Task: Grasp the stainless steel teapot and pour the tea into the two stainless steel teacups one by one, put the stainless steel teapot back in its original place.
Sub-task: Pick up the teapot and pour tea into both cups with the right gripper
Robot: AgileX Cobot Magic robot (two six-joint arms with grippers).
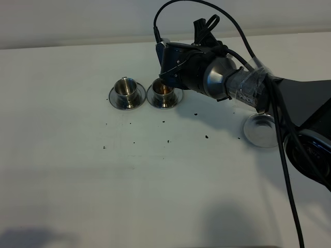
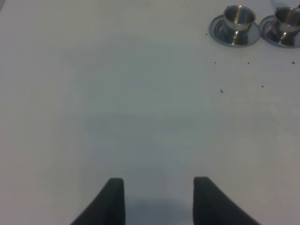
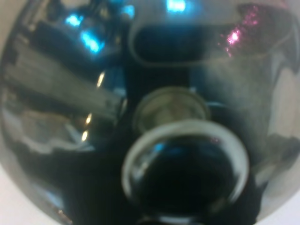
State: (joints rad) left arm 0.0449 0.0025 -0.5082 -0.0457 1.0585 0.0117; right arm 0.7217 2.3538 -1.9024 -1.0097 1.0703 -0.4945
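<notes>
While the stainless steel teapot is tilted, right claw: clamped on it.
Teacup: just beside that claw.
Left claw: spread open, counter beneath.

This looks like a robotics lab bench, not a home or kitchen. A plain white table meets a pale, featureless wall, and a black robot arm trailing a loose black cable reaches over it. The props in view are metal tableware: the stainless steel teapot, two stainless steel teacups, and scattered dark specks.
</notes>
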